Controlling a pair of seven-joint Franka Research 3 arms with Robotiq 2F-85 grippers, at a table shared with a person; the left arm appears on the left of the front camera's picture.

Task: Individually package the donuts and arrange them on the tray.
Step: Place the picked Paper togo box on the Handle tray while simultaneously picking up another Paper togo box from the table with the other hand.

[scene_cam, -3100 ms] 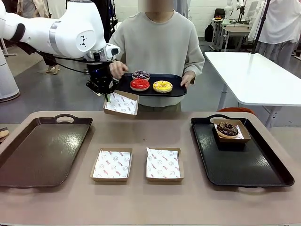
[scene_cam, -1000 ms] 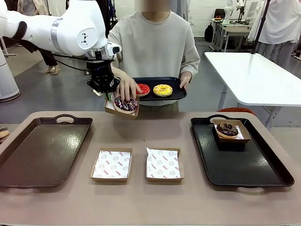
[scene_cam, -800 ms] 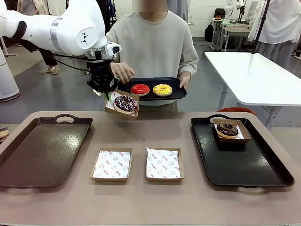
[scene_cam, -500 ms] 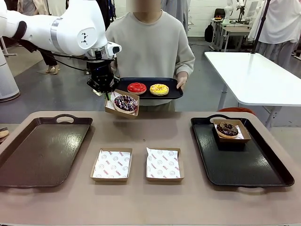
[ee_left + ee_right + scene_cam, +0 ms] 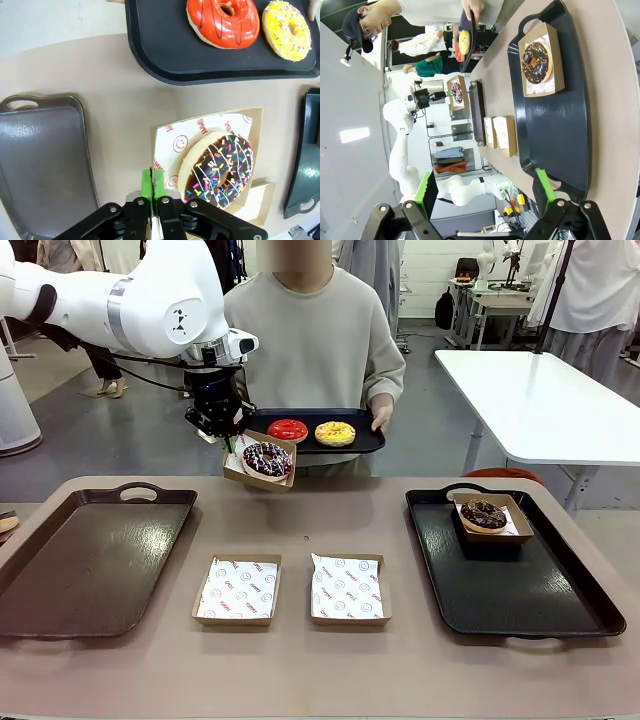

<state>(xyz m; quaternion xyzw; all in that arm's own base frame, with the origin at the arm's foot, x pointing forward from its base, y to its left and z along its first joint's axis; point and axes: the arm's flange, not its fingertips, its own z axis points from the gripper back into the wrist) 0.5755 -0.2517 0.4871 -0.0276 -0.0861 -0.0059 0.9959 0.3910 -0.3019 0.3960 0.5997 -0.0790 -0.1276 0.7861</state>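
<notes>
Front: the left pincer [image 5: 228, 443] is clamped on 1 edge of a box [image 5: 255, 481], which is held tilted in the air over the table's [image 5: 300, 670] far edge, just beside the person's held tray [image 5: 365, 443]. The sprinkled donut [image 5: 266, 459] is seated in that box. The red donut [image 5: 288, 430] and yellow donut [image 5: 335, 433] are left on the held tray. The dark donut [image 5: 484, 513] is boxed on the right tray [image 5: 540, 615]. 2 empty boxes [image 5: 237, 590] are laid mid-table.

Left wrist: the pads are seen fully shut on a thin rim, near 1 corner only. Risk: the cardboard could be bent or pulled loose by the donut's weight. With a fast swing or more tilt, the donut could be slid over the low wall. The held tray could be clipped on the way out.

Right wrist: the right pincer [image 5: 485, 192] is spread wide, with nothing in it, near the right tray's end. Risk: the boxed dark donut could be knocked if the next box is set down too close.
</notes>
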